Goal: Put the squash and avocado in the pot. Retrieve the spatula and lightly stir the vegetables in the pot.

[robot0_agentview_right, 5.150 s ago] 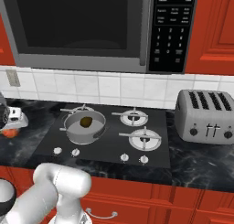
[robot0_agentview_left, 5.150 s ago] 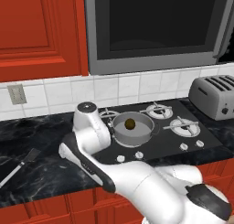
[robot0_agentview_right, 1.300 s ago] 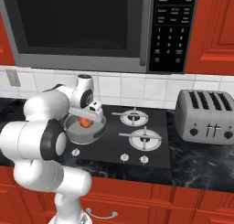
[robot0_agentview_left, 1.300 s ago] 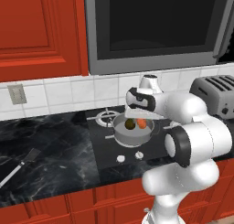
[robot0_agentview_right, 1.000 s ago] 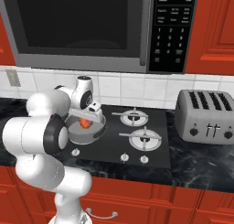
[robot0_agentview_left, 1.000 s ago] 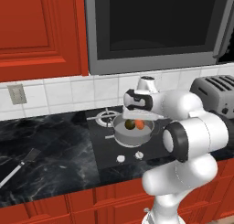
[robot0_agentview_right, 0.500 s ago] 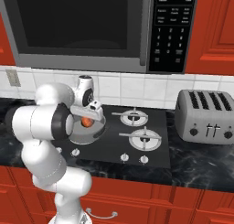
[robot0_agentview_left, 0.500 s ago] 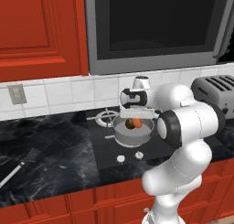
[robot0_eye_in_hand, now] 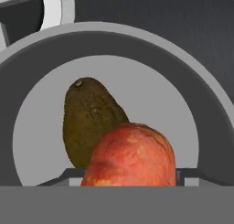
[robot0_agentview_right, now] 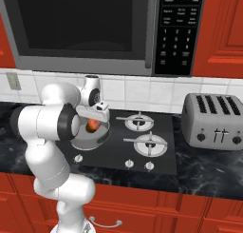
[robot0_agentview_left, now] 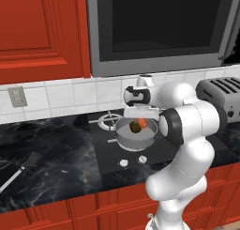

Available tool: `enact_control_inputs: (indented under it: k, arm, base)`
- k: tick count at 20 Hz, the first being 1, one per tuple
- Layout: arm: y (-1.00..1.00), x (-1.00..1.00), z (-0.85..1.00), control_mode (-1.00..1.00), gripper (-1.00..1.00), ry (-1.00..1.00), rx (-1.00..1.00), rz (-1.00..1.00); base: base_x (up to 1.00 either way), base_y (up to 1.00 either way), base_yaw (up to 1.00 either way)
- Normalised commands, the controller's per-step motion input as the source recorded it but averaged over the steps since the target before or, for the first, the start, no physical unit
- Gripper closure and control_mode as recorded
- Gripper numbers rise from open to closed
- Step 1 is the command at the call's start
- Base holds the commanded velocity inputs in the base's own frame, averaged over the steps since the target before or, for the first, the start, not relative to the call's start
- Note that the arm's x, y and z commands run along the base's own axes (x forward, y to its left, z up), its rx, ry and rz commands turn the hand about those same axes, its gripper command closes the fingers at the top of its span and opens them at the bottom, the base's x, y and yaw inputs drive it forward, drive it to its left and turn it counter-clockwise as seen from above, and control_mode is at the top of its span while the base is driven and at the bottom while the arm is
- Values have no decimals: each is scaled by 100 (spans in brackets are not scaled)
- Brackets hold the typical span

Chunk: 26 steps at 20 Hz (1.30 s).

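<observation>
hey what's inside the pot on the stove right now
The avocado lies on the floor of the pot. The squash sits between the fingers of the gripper over the pot, hiding part of the avocado and the floor beneath.

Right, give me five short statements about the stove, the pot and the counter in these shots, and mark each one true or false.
1. The dark olive-brown avocado lies inside the round grey metal pot. True.
2. The orange-red squash sits on the black marble counter. False: it is over the pot, between the gripper's fingers.
3. The long-handled spatula lies on the counter. True.
4. The spatula is in the pot. False: it is left of the stove.
5. A silver toaster stands right of the stove. True.
</observation>
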Motion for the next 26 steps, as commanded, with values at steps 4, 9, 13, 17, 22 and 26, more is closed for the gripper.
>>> enact_control_inputs:
  k: [4, 9, 13, 17, 22, 26]
  arm:
    - [0, 0, 0, -100, -100, 0, 0, 0]
    - [0, 0, 0, -100, -100, 0, 0, 0]
    - [0, -7, 0, -100, -100, 0, 0, 0]
    - [-4, -20, 0, -100, -100, 0, 0, 0]
    - [-10, -14, 0, -100, -100, 0, 0, 0]
    - [-11, -4, 4, -100, -100, 0, 0, 0]
  base:
    - [0, 0, 0]
    - [0, 0, 0]
    - [0, 0, 0]
    - [0, 0, 0]
    - [0, 0, 0]
    - [0, 0, 0]
